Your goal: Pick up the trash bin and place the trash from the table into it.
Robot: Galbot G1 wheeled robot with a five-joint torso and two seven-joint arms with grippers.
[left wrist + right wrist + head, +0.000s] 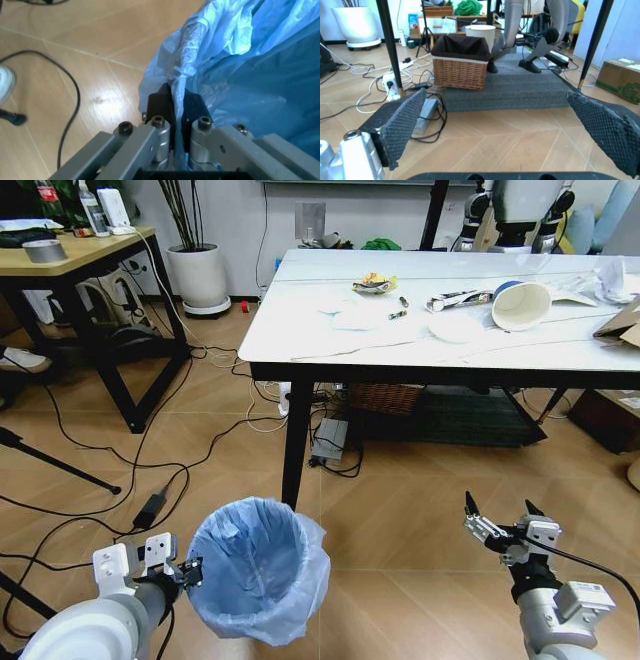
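Our left gripper (190,570) is clamped on the rim of the trash bin (258,568), on the floor before the table (300,330); cables (150,480) trail beside it. Our right gripper (503,515) hangs wide open, empty. Trash (520,304) litters the tabletop.

No lettering can be read anywhere — the cardboard box (621,79) at the right edge of the right wrist view carries green print, too small to make out

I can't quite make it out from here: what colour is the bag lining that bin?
Translucent light blue, crinkled; the trash bin shows best in the head view.
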